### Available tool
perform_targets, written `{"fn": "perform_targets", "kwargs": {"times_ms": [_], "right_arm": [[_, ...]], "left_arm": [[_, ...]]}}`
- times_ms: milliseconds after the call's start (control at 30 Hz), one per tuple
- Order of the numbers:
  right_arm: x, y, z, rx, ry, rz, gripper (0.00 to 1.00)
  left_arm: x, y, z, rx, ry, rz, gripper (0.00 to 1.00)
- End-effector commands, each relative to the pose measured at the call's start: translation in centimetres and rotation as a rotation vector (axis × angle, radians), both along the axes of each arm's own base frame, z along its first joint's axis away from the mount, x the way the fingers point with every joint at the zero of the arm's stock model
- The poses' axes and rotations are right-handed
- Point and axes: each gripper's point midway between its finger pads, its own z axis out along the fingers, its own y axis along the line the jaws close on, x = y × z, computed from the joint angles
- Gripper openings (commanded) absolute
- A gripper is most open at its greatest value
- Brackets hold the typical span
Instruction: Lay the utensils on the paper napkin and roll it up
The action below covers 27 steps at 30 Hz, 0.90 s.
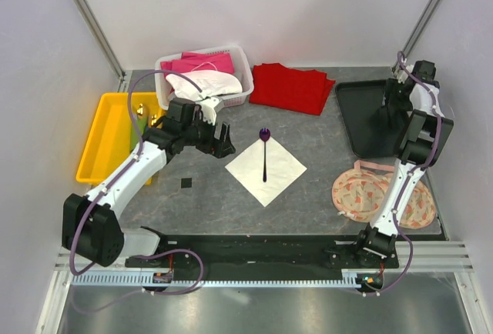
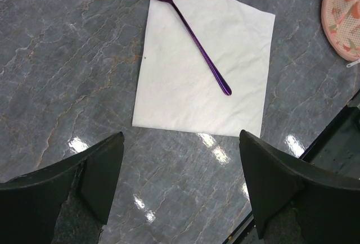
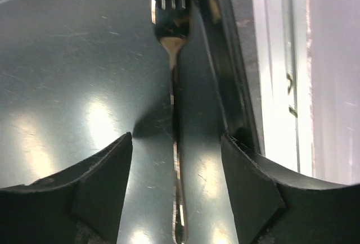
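Fork (image 3: 174, 81) is laid in the black tray (image 3: 67, 58) at far right, long axis along the rim. Its handle is straddled by the right end effector (image 3: 175, 143), spread, nothing pinched. Purple spoon (image 1: 264, 153) is already laid on the napkin (image 1: 277, 171).

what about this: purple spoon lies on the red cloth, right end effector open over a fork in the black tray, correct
No. The purple spoon lies on the paper napkin, not the red cloth, as the top external view shows. The right end effector is open over the fork in the black tray.
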Motion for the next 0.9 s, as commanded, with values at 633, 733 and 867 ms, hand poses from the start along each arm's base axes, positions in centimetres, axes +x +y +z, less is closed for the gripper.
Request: {"fn": "perform_targets", "kwargs": {"times_ms": [633, 733, 867], "right_arm": [[0.3, 6.0, 1.7, 0.039, -0.043, 0.062, 0.01], [-0.1, 6.3, 2.7, 0.044, -0.051, 0.058, 0.00], [-0.9, 6.8, 4.4, 0.058, -0.068, 0.041, 0.00]], "left_arm": [[0.8, -0.3, 1.3, -0.014, -0.032, -0.020, 0.89], [0.8, -0.3, 1.5, -0.014, -0.035, -0.023, 0.89], [0.7, -0.2, 1.6, -0.012, -0.037, -0.023, 0.89]]}}
